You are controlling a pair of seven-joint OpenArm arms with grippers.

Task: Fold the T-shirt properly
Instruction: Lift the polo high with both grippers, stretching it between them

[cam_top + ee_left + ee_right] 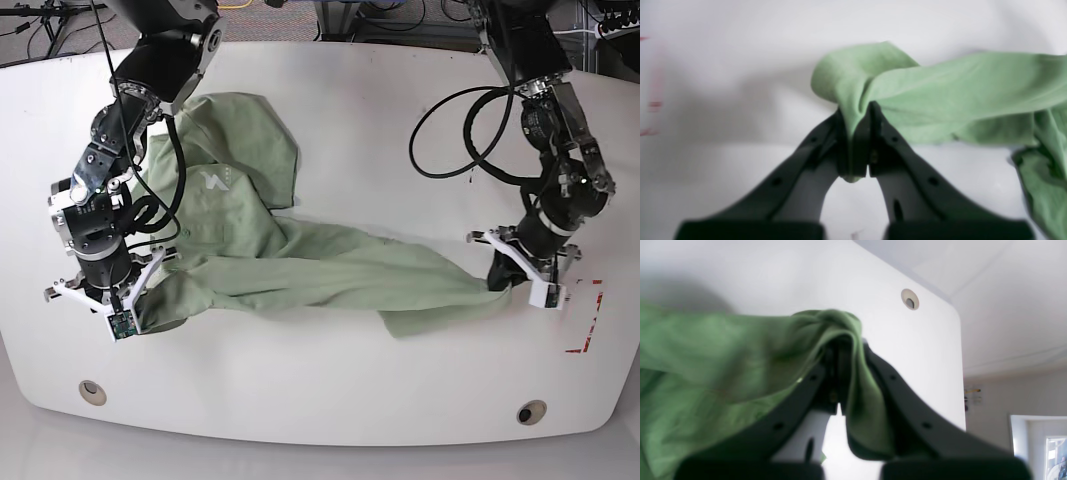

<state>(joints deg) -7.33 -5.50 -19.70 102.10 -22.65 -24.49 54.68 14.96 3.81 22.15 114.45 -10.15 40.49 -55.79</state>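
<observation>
Stretching between two tools, one T-shirt [300,265] lies on the white surface [330,400]. The left tool [860,140] pinches one end of it. The right tool [843,380] pinches the other end.

T-shirt [300,265]: pale sage-green knit, short-sleeved, with a small white logo [214,181] facing up on the chest. State: unfolded, crumpled and twisted. Pose: stretched in a long band across the middle of the white table [330,395], running from near its left edge to near its right edge in the base view. The broader bunched part, bearing the logo, lies toward the far left corner, its upper fabric doubled over itself. The right end narrows to a drawn-out tip, lifted well off the surface. The near left end is gathered into a raised wad. Creases run lengthwise along the band.
</observation>
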